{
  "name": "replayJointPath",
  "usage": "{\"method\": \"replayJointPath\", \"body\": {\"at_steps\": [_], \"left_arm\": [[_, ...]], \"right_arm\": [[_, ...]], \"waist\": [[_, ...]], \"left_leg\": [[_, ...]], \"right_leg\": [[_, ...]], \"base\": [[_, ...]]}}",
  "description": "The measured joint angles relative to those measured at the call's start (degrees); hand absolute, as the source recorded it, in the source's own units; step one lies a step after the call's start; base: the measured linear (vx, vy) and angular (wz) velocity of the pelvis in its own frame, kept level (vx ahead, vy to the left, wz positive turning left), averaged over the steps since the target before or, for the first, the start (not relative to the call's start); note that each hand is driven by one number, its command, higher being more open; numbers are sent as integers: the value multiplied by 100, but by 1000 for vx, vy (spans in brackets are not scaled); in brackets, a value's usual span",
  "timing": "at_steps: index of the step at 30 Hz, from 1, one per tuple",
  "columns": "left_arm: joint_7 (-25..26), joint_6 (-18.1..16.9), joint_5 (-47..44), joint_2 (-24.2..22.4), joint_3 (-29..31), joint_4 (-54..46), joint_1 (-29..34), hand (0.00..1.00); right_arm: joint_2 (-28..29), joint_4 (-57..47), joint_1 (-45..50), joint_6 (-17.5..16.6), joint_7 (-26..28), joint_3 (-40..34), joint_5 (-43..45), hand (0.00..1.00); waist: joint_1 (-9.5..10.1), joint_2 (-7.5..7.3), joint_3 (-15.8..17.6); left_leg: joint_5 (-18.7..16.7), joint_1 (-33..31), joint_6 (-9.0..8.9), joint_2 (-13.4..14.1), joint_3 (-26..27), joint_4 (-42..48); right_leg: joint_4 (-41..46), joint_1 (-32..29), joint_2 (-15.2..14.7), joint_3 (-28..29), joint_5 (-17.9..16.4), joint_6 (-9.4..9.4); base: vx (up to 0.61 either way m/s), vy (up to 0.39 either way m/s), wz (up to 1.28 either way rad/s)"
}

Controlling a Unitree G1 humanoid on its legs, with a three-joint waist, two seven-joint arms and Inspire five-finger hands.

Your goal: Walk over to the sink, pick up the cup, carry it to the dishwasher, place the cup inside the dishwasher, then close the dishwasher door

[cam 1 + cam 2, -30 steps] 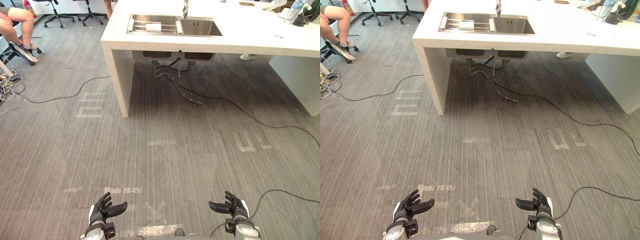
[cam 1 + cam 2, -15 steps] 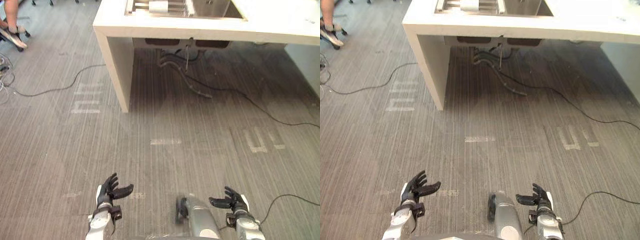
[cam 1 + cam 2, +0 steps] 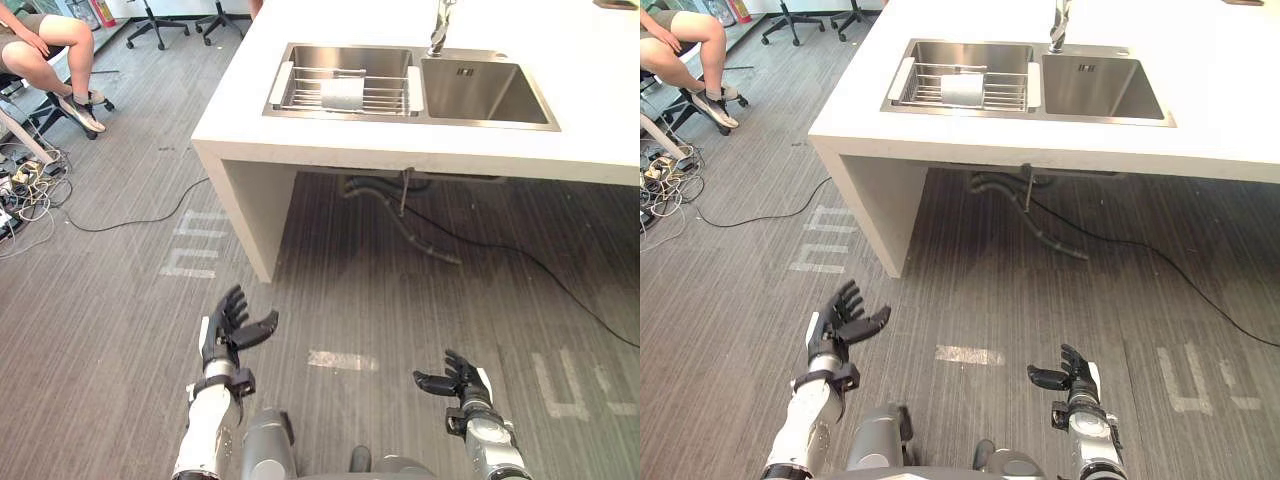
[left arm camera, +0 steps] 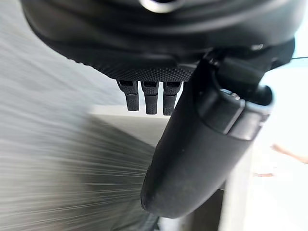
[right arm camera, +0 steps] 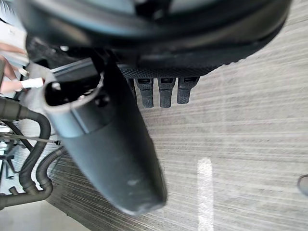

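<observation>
- Lying on its side, the cup [image 3: 345, 93] is seen in the left eye view on a wire rack [image 3: 388, 98] in the left of the 2 basins of the sink [image 3: 485, 92], which is set in a white counter [image 3: 300, 150].
- In the right eye view, the left hand [image 3: 840, 325] and the right hand [image 3: 1072, 377] are held over the carpet [image 3: 740, 330], fingers spread and empty, well apart from the cup.
- In the left wrist view, straight fingers [image 4: 150, 98] are shown.
- In the right wrist view, relaxed fingers [image 5: 166, 91] are shown above the carpet.
</observation>
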Motion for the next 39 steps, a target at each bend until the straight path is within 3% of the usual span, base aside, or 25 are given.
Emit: {"method": "replayJointPath", "body": {"at_steps": [1, 2, 3, 5, 6, 7, 8, 9, 11, 13, 15, 16, 17, 18, 19, 20, 22, 24, 25, 27, 28, 31, 32, 33, 39], "left_arm": [[71, 1, 166, -20, -30, -228, 0, 90], [162, -1, 467, -5, -33, -701, -19, 90], [233, 0, 857, 47, -28, -1135, -167, 90], [281, 8, 1340, 69, -32, -1594, -458, 90], [330, 10, 1659, 146, -32, -1850, -552, 90], [365, 15, 1830, 209, -31, -1968, -588, 90], [386, 18, 2110, 381, -41, -2119, -745, 90], [385, 20, 2228, 470, -45, -2182, -851, 90], [614, 41, 2824, 663, -134, -2486, -1117, 90], [778, 21, 3179, 751, -218, -2729, -1246, 90], [821, 1, 3396, 788, -315, -2840, -1348, 90], [832, -1, 3493, 813, -359, -2824, -1419, 90], [822, 1, 3571, 912, -403, -2739, -1501, 90], [819, -1, 3583, 981, -442, -2651, -1547, 90], [753, 9, 3665, 1064, -502, -2443, -1583, 90], [591, 28, 3699, 1241, -527, -2262, -1686, 90], [433, 45, 3741, 1459, -736, -2000, -1979, 90], [21, 59, 3741, 1577, -1319, -1900, -2318, 90], [-89, 40, 3741, 1598, -1496, -1910, -2390, 90], [-208, -25, 3742, 1690, -1748, -1970, -2520, 90], [-297, -74, 3741, 1707, -1863, -1976, -2674, 90], [-477, -158, 3746, 1817, -2036, -1949, -2991, 90], [-574, -162, 3751, 1843, -2080, -1900, -3061, 90], [-656, -162, 3760, 1845, -2114, -1831, -3067, 90], [-1050, 18, 3968, 2072, -2474, -1149, -3068, 90]], "right_arm": [[-30, 3, 30, 0, -2, -2, -8, 90], [-15, 74, 29, 10, -2, 0, -18, 90], [41, 92, 30, 14, -2, -1, -40, 90], [14, 137, 80, 39, 5, -6, -67, 90], [21, 147, 109, 46, 42, -4, -70, 90], [30, 168, 119, 45, 69, -5, -80, 90], [55, 183, 155, 44, 117, -3, -124, 90], [69, 196, 170, 45, 150, 3, -126, 90], [143, 198, 206, 42, 284, 150, -132, 90], [182, 182, 206, 10, 370, 292, -186, 90], [232, 115, 227, -6, 424, 313, -284, 90], [233, 79, 244, -33, 467, 327, -291, 90], [236, 66, 287, -34, 486, 331, -290, 90], [222, 59, 361, -37, 484, 332, -289, 90], [111, 85, 475, -34, 492, 331, -292, 90], [25, 77, 484, -34, 494, 327, -293, 90], [-40, 46, 497, -28, 517, 295, -293, 90], [-73, -222, 767, -16, 574, 273, -287, 90], [-72, -406, 889, -16, 594, 282, -284, 90], [-68, -679, 1057, -43, 588, 279, -281, 90], [-76, -754, 1068, -68, 588, 244, -276, 90], [-103, -642, 989, -86, 586, 201, -228, 90], [-105, -502, 971, -80, 597, 204, -226, 90], [-46, -360, 975, -73, 622, 209, -226, 90], [120, -7, 984, -32, 696, 203, -229, 90]], "waist": [[8, 24, -11], [61, 36, -31], [64, -114, -40], [45, -131, -52], [28, -140, -48], [1, -157, -46], [-84, -187, -37], [-119, -191, -35], [-184, -194, -33], [-182, -192, -34], [-215, -181, -37], [-299, -147, -53], [-375, -166, -72], [-409, -175, -87], [-434, -38, -122], [-380, 71, -190], [-382, 73, -190], [-477, 126, -158], [-451, 119, -155], [-426, 123, -165], [-392, 110, -179], [-336, 220, -247], [-341, 290, -287], [-349, 228, -304], [-362, 200, -290]], "left_leg": [[259, 39, -20, -122, -107, -697], [1095, 121, 361, -273, -309, -815], [848, 39, 611, -404, -240, -474], [268, -2, 764, -419, -114, 111], [-39, 262, 826, -444, 16, 259], [-156, 449, 860, -475, 77, 256], [-317, 854, 907, -584, 79, 139], [-374, 1073, 918, -621, 59, 48], [-447, 1951, 893, -648, 40, -602], [-475, 2468, 805, -571, 41, -1016], [-528, 2820, 710, -446, 14, -1261], [-630, 2920, 549, -296, -50, -1272], [-772, 3043, 334, -185, -150, -1249], [-871, 3109, 227, -139, -183, -1199], [-1034, 3233, 69, 60, -279, -1053], [-977, 3215, 45, 217, -296, -905], [-821, 3210, -53, 302, -360, -685], [-441, 2749, -212, 544, -741, 801], [-164, 2483, -204, 667, -787, 1554], [-370, 1985, -138, 907, -586, 2399], [-489, 1714, -1, 998, -392, 2285], [-355, 1400, 197, 891, -170, 585], [89, 1448, 40, 819, -187, -181], [165, 1645, -59, 650, -241, -586], [435, 2016, -63, 319, -186, -1391]], "right_leg": [[-7, 50, 4, 56, -99, 87], [45, 164, -46, 261, -299, 281], [304, 124, -259, 413, -498, 573], [1116, -87, -435, 837, -675, 850], [2156, -341, -558, 1047, -706, 1082], [2815, -543, -639, 1106, -638, 1457], [4170, -958, -777, 1190, -368, 2136], [4823, -1206, -845, 1197, -352, 2147], [5892, -2011, -1115, 690, -481, 1530], [5504, -2541, -1176, 381, -676, 1150], [4574, -3015, -1079, 307, -728, 1019], [3720, -3257, -909, 377, -593, 948], [2655, -3325, -730, 612, -77, 906], [2355, -3286, -654, 671, 619, 882], [2384, -3133, -523, 596, 1088, 765], [2502, -3099, -373, 596, 898, 631], [2675, -3010, -374, 510, 605, 555], [2421, -2313, -300, 99, 368, 452], [2223, -2026, -267, 54, 343, 418], [1824, -1531, -218, -37, 340, 412], [1671, -1392, -245, -72, 339, 415], [1517, -1314, -293, -110, 356, 518], [1587, -1324, -277, -104, 302, 634], [1592, -1347, -357, -84, 278, 677], [1507, -1324, -573, 61, 267, 770]], "base": [[684, 214, -56], [700, 222, -58], [710, 229, -49], [605, 215, -32], [584, 227, -41], [562, 190, -29], [434, 118, -7], [536, 104, 3], [500, 52, -5], [519, -54, -10], [423, -116, 8], [434, -203, 39], [448, -225, 49], [591, -284, 50], [513, -242, 15], [507, -247, 3], [387, -241, 17], [384, -266, 69], [306, -203, 44], [204, -96, 19], [217, -71, 19], [148, 28, 13], [153, 83, 17], [165, 92, 22], [49, 51, 7]]}}
